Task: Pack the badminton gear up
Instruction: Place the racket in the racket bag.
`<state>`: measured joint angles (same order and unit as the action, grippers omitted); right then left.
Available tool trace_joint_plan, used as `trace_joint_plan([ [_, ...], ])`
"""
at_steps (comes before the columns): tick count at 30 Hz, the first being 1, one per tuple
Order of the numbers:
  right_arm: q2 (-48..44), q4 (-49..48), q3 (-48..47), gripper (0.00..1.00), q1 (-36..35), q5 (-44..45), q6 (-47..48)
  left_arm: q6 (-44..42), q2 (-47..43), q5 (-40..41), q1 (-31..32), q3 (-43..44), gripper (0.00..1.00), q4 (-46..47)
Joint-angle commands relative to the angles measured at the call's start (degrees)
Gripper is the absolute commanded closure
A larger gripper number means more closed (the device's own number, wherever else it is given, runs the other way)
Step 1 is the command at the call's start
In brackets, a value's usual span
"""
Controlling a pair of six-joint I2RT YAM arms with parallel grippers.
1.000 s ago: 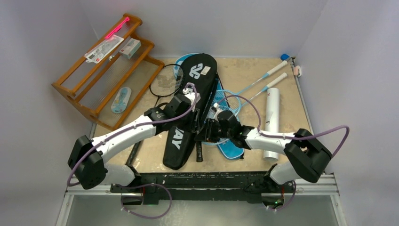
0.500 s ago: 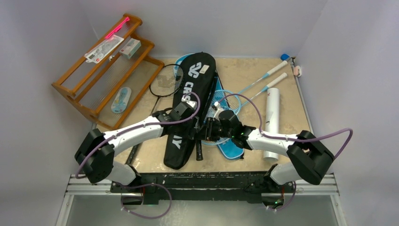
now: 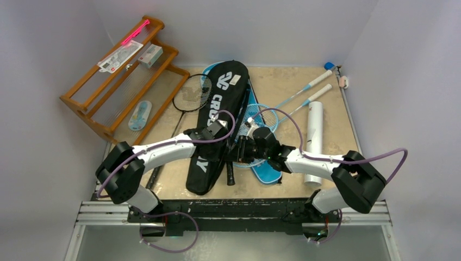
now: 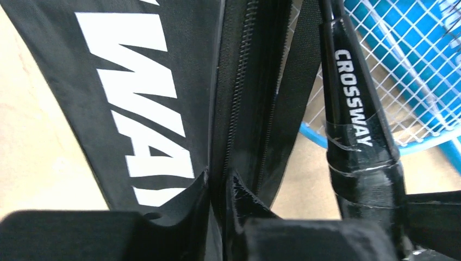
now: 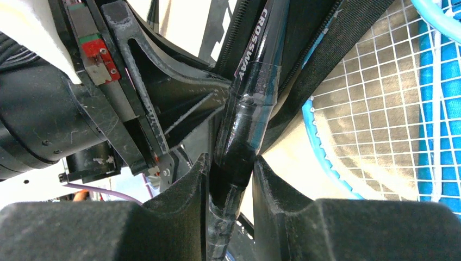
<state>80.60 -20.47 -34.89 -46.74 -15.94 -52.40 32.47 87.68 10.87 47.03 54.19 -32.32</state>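
Jaws of the left gripper (image 4: 220, 185) stand almost together, pinching the zipper edge of the black cover (image 4: 136, 81) between the two pads; the cover's white lettering lies just to their left. Jaws of the right gripper (image 5: 231, 163) are clamped on the film-wrapped handle of the black racket (image 5: 255, 70). Its shaft, marked CROSSWAY, runs away from the fingers along the cover's open edge. Whether the head sits inside the cover cannot be told.

From above, the two grippers meet near the middle of the table (image 3: 282, 81), close beside each other at the right edge of the cover. The cover lies lengthwise from the near edge towards the far wall. A blue cover (image 3: 269, 171) lies partly beneath it and shows at both ends. Two light-blue rackets (image 3: 304, 89) rest with their heads on the blue cover just beyond the right gripper and their handles pointing to the far right corner. A white tube (image 3: 314, 141) lies to the right, parallel to the table's side edge, with the right arm crossing over it. The head of a second black racket (image 3: 191, 92) shows to the left of the black cover.

A wooden rack (image 3: 117, 81) leans in the far left corner and carries packaged items (image 3: 125, 51). The table top is sand-coloured, enclosed by plain white walls (image 3: 244, 27).
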Motion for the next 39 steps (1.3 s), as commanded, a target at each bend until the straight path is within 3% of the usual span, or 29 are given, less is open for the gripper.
trace_joint_plan([
  [1, -2.9, -7.4, -1.0, 1.0, -0.5, -2.1, 5.6, 0.5, -2.1, 4.7, 0.3, 2.3, 0.99, -0.4],
  [6, -3.1, -6.9, -0.8, 1.0, -0.5, -1.7, 6.0, -0.4, -3.7, 3.1, 0.3, 4.4, 1.0, -1.8],
  [9, -2.8, -6.9, -0.7, 1.0, -0.6, -1.3, 6.1, -0.8, -5.5, -1.8, 0.3, 5.8, 1.0, -2.0],
  [21, -1.4, -9.3, -1.1, 1.0, -0.5, -1.2, 5.2, 1.5, -12.6, -24.8, 0.3, 1.3, 1.0, 10.2],
  [30, -3.5, -6.4, -0.1, 1.0, -0.4, -1.0, 3.5, 1.0, -9.4, -33.4, 0.3, -0.1, 1.0, 13.2],
  [39, -4.0, -9.4, 1.3, 1.0, -0.4, 2.1, 2.1, 4.6, -10.6, -44.2, 0.3, -4.1, 1.0, 25.1],
])
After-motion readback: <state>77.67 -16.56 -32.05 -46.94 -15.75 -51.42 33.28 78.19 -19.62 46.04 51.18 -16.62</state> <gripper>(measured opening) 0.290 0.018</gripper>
